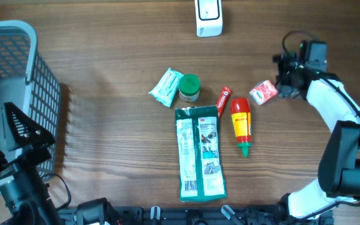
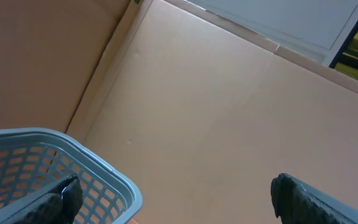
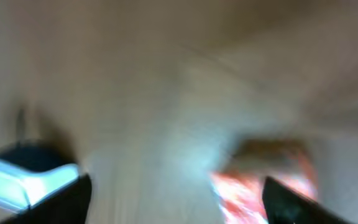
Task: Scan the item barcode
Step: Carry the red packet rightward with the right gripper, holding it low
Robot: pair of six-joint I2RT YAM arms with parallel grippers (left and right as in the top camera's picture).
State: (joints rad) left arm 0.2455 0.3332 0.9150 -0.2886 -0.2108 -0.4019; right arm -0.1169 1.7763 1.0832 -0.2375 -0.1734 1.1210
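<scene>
Desk (image 1: 105, 62): the basket (image 1: 42, 94) sits far left of the green pouch (image 1: 199, 153), probably the drop-off for scanned goods. The left gripper (image 2: 173, 196) hangs over it, jaws wide apart and empty, clear of the work. The sauce bottle (image 1: 241, 125) lies just right of the pouch. The white scanner (image 1: 209, 17) stands well beyond the pouch's top end. The small red packet (image 1: 264, 92), up-right of the pouch, looks like your item. The right gripper (image 3: 176, 190) is beside it, jaws apart, nothing clamped. That wrist view is blurred.
</scene>
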